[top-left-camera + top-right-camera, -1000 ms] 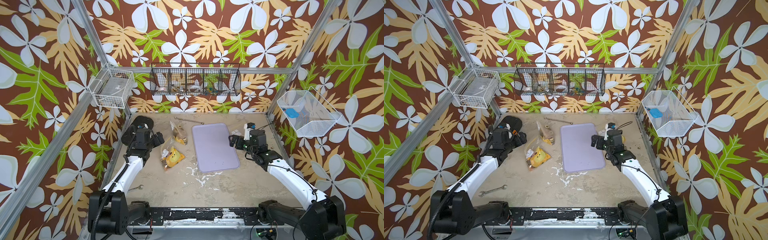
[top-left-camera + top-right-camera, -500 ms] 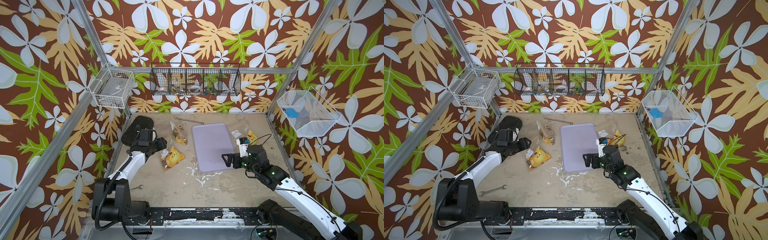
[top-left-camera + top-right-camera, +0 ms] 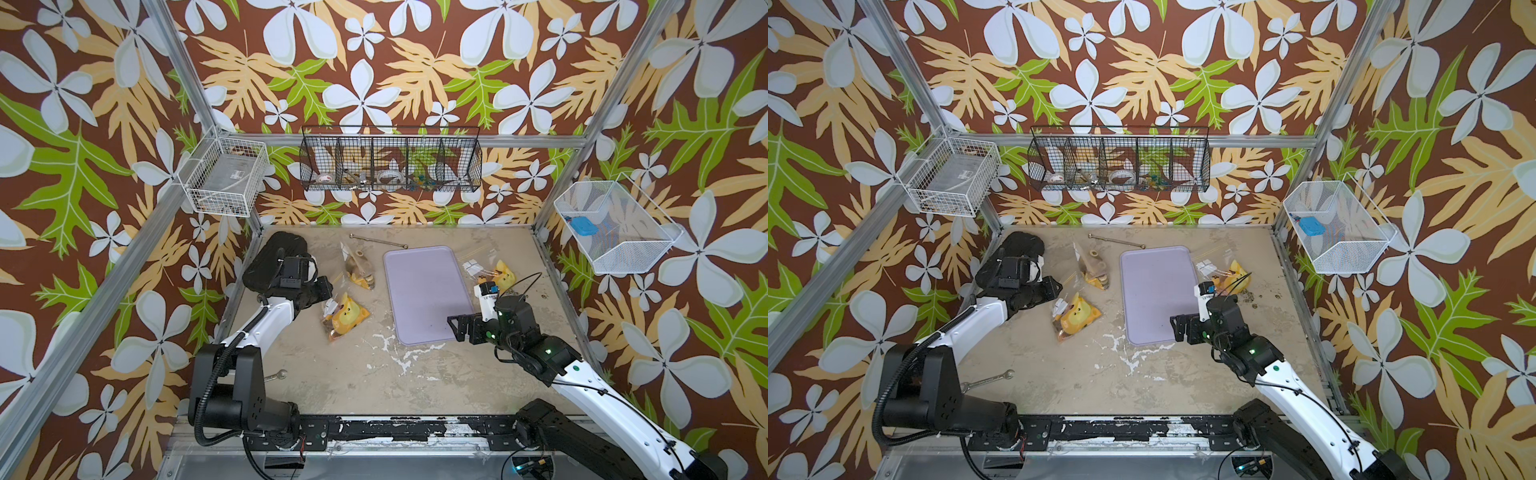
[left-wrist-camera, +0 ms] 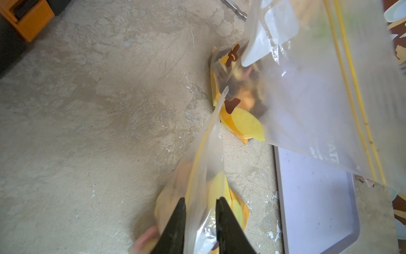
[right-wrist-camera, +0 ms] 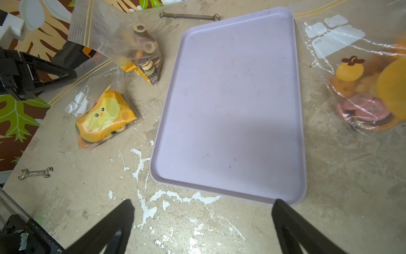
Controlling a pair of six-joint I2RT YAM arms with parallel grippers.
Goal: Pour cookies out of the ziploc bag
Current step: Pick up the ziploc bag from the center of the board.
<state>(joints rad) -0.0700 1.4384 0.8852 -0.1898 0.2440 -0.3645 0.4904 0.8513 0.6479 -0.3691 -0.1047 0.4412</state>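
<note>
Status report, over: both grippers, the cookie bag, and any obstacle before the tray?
Left gripper pinches ziploc bag edge; right gripper open, empty, at tray corner. Cookies all inside bag, bag on table. Path to tray clear.

Left arm (image 3: 266, 328) reaches forward from its base, the white forearm angling up and inward and the wrist tipped down low. The left gripper (image 4: 201, 201) has its black fingers (image 4: 175, 228) squeezed nearly together, with the film of the ziploc bag (image 4: 208, 149) caught between them. Right arm (image 3: 582, 374) comes in from its own corner. The right gripper (image 5: 203, 201) points inward with its jaws spread wide, nothing in them.
</note>
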